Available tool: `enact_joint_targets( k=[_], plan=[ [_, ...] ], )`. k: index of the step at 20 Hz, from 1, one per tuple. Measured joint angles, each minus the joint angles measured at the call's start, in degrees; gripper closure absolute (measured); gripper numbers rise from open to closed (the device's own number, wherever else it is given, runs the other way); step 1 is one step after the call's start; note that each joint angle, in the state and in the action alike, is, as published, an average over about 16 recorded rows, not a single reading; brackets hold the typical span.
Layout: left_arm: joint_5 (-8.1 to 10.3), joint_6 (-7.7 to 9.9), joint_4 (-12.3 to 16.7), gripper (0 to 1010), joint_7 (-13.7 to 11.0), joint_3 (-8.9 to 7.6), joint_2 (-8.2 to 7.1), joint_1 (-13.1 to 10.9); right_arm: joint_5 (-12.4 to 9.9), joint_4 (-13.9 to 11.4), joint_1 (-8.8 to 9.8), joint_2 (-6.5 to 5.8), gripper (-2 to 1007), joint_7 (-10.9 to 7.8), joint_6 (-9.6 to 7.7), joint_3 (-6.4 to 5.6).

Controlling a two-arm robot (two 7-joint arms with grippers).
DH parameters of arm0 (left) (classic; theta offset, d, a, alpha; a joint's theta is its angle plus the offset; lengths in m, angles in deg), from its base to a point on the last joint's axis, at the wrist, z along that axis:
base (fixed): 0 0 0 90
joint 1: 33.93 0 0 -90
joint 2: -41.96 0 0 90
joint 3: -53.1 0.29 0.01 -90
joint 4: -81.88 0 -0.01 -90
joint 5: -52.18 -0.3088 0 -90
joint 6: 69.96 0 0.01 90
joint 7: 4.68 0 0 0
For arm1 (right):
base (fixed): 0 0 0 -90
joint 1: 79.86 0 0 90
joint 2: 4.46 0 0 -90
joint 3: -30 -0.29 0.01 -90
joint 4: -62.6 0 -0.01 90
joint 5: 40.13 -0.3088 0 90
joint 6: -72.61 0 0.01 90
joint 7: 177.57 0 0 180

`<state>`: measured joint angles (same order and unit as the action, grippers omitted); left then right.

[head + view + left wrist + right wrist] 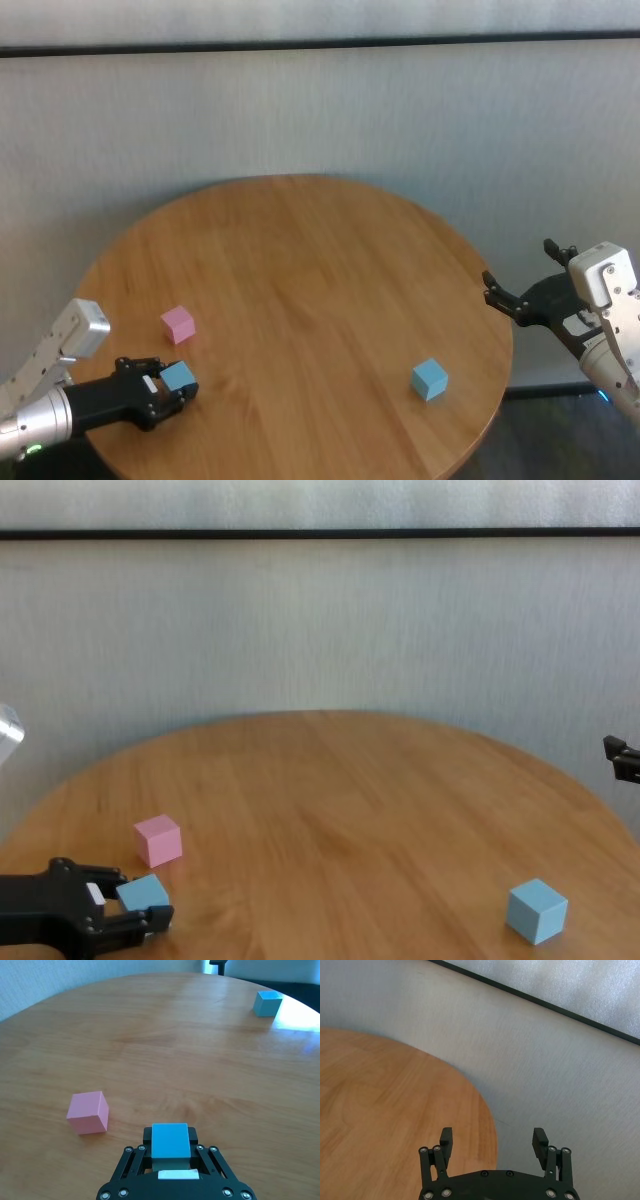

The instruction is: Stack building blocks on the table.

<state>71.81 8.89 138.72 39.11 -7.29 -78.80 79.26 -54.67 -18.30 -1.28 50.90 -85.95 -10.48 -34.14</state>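
Between the fingers of the left gripper [171,1152], low over the table's [300,260] near-left edge, sits a light blue block [170,1141]; the jaws stand against its two sides and look clamped on it, the block square to them with its top face showing in the left wrist view. Whether it rests on the wood or is a touch off it cannot be told. Just beside it, farther from the robot and slightly left of the gripper's line of reach, stands the pink block [178,324], apart from the held block with bare wood between them, turned a little out of square with the gripper. Pink block is upright, nothing on top. That offset is the relation that matters: judged from here, the likely next move is lift, short carry forward and left, then set down on the pink top face, with a small yaw correction so edges line up. Risk: a skewed or off-centre placement on a cube of the same size leaves little margin. Second light blue block [429,379] lies well apart, across the table near its right edge, far closer to the right arm than to the left. Right gripper [492,1140] hangs off the table's right rim, over the floor, fingers spread wide and empty, touching nothing; looks parked. Judgement: stack not yet begun, all three blocks at table level or thereabouts, first pick in hand
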Motion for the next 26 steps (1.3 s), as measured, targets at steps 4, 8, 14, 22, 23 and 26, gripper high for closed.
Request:
enact_joint_targets(
  k=[4,8,14,22,23,26],
  plan=[
    [0.77,0.57,1.25,600,-0.77,-0.06,0.07,-0.13,0.00,0.00,0.00,0.00,1,0.00,0.00,0.00],
    [1.83,1.15,2.92,616,-2.04,0.07,0.26,-0.17,0.00,0.00,0.00,0.00,0,0.00,0.00,0.00],
    [3.50,1.89,5.16,616,-4.12,0.94,1.14,0.41,0.00,0.00,0.00,0.00,0,0.00,0.00,0.00],
    [4.34,1.70,5.20,616,-6.18,3.54,3.35,2.39,0.00,0.00,0.00,0.00,0,0.00,0.00,0.00],
    [4.30,1.67,5.03,616,-6.27,3.93,3.67,2.67,0.00,0.00,0.00,0.00,0,0.00,0.00,0.00],
    [3.95,1.57,4.37,616,-6.29,5.14,4.61,3.50,0.00,0.00,0.00,0.00,0,0.00,0.00,0.00]
  ],
)
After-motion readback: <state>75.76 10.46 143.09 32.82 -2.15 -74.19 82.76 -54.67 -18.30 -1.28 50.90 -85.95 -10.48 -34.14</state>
